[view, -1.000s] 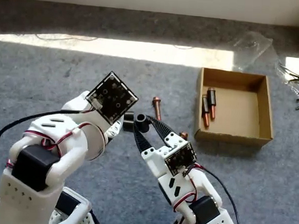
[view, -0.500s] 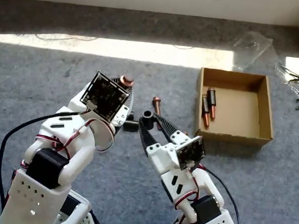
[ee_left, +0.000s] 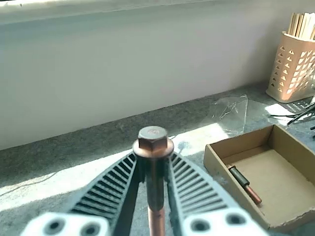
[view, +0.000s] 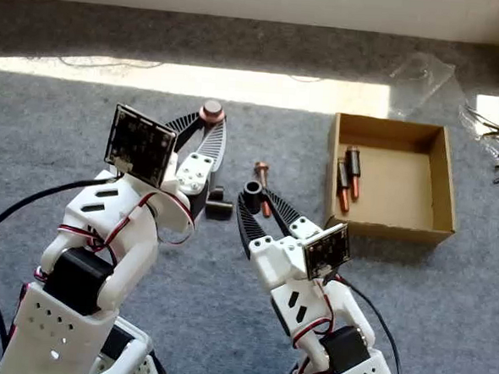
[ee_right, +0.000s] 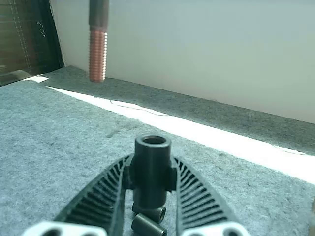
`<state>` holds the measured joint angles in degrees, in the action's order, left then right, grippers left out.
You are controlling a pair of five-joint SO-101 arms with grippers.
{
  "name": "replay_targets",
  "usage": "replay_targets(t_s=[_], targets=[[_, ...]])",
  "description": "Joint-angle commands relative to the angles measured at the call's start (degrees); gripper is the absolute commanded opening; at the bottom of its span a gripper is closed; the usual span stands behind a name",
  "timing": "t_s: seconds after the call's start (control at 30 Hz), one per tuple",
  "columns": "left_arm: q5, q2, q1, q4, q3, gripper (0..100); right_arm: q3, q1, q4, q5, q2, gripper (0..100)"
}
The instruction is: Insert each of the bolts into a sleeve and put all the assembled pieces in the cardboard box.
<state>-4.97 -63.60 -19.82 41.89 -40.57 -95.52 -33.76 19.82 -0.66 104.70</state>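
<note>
So, left gripper (ee_left: pixel 154 164) is clamped on a bolt (ee_left: pixel 153 143) — the hex head sticks out just above the tips. The shank runs straight down btw the two ribbed fingers (ee_left: pixel 110 194), crosswise to them.

Then the right gripper (ee_right: pixel 151 172) is closed around a black sleeve (ee_right: pixel 152 162), held upright w/ the open bore facing up. Its top pokes a bit above the fingertips, the rest is squeezed btw them. In the right wrist view the bolt's threaded end shows farther off, well apart from the sleeve and not lined up w/ the bore.

From the high view both grippers are near each other over the grey carpet (view: pixel 85 109), w/ the left one further out from the arm bases.

On the carpet there's a loose bolt (view: pixel 261 172) just beside the right gripper's fingers, plus two spare sleeves (view: pixel 218 208) lying btw the arms. Off on the right arm's side is the cardboard box (view: pixel 398 183) — open top, two assembled pieces (view: pixel 353 164) lying side by side near the wall that faces the loose bolt.
</note>
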Motion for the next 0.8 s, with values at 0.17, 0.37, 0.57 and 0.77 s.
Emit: replay_targets(t_s=[0.17,0.37,0.57,0.77], targets=[[-11.08,-1.36,-2.95,-2.02,0.04,0,-6.11,0.84,-1.89,0.26,0.57,0.4],[-12.13,-1.36,-7.43,-2.29,-0.66,0,-6.11,1.54,-5.49,0.26,0.57,0.4],[-12.04,-1.36,-8.22,-4.92,-1.36,0,-6.11,1.89,-6.64,0.26,0.57,0.4],[-5.54,-1.36,-8.22,-14.42,-6.37,0,-6.11,1.89,-8.22,0.26,0.4,0.5]])
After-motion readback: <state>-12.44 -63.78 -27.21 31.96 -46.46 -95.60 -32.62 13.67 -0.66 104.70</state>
